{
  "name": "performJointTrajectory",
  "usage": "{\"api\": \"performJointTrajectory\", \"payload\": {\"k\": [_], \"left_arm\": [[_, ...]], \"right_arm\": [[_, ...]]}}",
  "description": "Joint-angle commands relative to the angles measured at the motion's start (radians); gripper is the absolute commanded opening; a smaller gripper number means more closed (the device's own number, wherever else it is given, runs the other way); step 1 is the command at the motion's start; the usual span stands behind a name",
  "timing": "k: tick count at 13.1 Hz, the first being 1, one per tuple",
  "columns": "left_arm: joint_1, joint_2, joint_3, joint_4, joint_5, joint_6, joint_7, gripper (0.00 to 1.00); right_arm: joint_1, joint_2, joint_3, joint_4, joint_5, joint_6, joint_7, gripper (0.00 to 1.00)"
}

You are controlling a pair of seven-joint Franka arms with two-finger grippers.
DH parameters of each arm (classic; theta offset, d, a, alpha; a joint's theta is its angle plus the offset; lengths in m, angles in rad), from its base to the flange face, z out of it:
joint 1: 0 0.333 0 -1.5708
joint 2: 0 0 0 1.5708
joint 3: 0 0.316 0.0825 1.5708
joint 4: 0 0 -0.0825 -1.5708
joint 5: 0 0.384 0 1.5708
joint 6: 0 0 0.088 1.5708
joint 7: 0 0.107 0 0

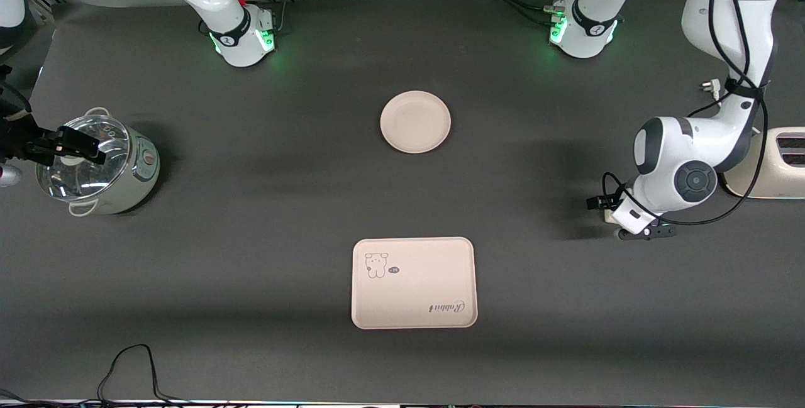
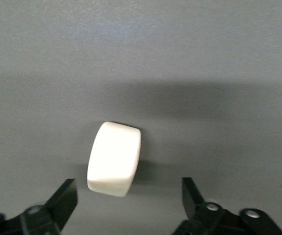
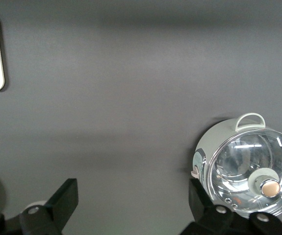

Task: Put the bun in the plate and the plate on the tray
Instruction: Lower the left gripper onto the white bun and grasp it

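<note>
The off-white bun (image 2: 114, 159) lies on the dark table mat, just ahead of my left gripper (image 2: 129, 203). The black fingers (image 2: 64, 200) stand apart on either side of the bun's near end and touch nothing. In the front view this gripper (image 1: 632, 226) hangs low at the left arm's end of the table, and its hand hides the bun. The round plate (image 1: 415, 121) sits empty mid-table. The tray (image 1: 413, 282) with the animal drawing lies nearer the front camera. My right gripper (image 3: 131, 203) is open and empty, up in the air beside the pot.
A white pot with a glass lid (image 1: 94, 166) stands at the right arm's end of the table. A cream appliance (image 1: 777, 163) sits at the left arm's end, close to that arm's elbow. A black cable (image 1: 132, 370) loops near the table's front edge.
</note>
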Motion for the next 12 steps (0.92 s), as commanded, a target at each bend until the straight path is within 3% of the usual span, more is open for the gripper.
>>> {"api": "performJointTrajectory", "payload": {"k": [1,3,8,10,12], "left_arm": [[0.01,0.02,0.001,0.008,-0.006,0.037,0.009,0.76],[0.01,0.034,0.001,0.009,-0.006,0.058,0.01,0.66],[0.018,-0.004,0.002,0.016,-0.006,0.031,0.015,0.21],[0.019,-0.061,0.007,0.025,-0.006,-0.064,0.015,0.2],[0.019,-0.171,0.008,0.04,-0.006,-0.24,0.013,0.21]], "right_arm": [[-0.003,-0.022,0.002,-0.02,-0.014,-0.003,-0.021,1.0],[-0.003,-0.02,0.002,-0.019,-0.014,-0.001,-0.021,1.0],[-0.006,-0.019,0.0,-0.02,-0.011,-0.001,-0.021,1.0],[-0.005,-0.019,-0.003,-0.02,-0.011,-0.001,-0.021,1.0],[-0.005,-0.019,-0.004,-0.02,-0.01,-0.001,-0.021,1.0]]}}
